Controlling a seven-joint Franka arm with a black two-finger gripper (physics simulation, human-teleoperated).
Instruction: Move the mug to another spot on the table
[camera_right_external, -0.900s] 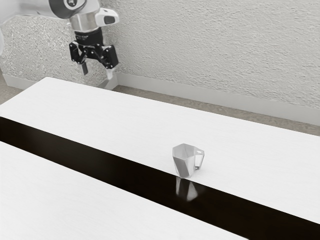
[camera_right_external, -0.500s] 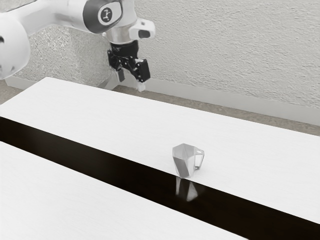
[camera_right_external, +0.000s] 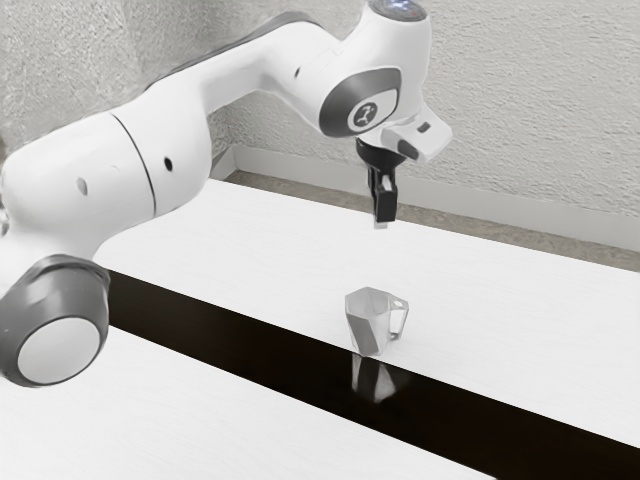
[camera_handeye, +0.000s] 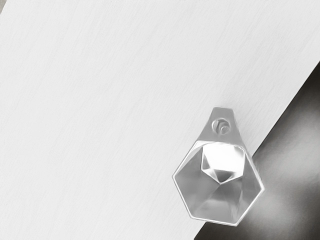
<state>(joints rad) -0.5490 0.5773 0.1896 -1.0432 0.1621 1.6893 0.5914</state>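
**benchrat:** ok so what's the surface? I see a white table (camera_right_external: 250, 240) with faint wood grain and a glossy black strip (camera_right_external: 230, 335) running across it at a slant.

**mugwatcher:** yep. The mug (camera_right_external: 375, 320) stands upright on the white part, right at the strip's far edge, and the black gloss mirrors it. It's silvery and metal-looking, all flat facets with a hexagonal rim. From the wrist camera you look straight down into its open top. The handle (camera_handeye: 220, 125) is an angular open loop with a small round hole in its top, pointing away from the strip.

**benchrat:** and the gripper (camera_right_external: 381, 222)?

**mugwatcher:** it hangs above the mug and a bit beyond it, well apart from it and pointing down. It's seen edge-on, so I can't tell if the jaws are spread or pressed together. Behind that there's a speckled floor (camera_right_external: 520, 232), a pale baseboard (camera_right_external: 500, 200) and a rough plaster wall (camera_right_external: 540, 90).
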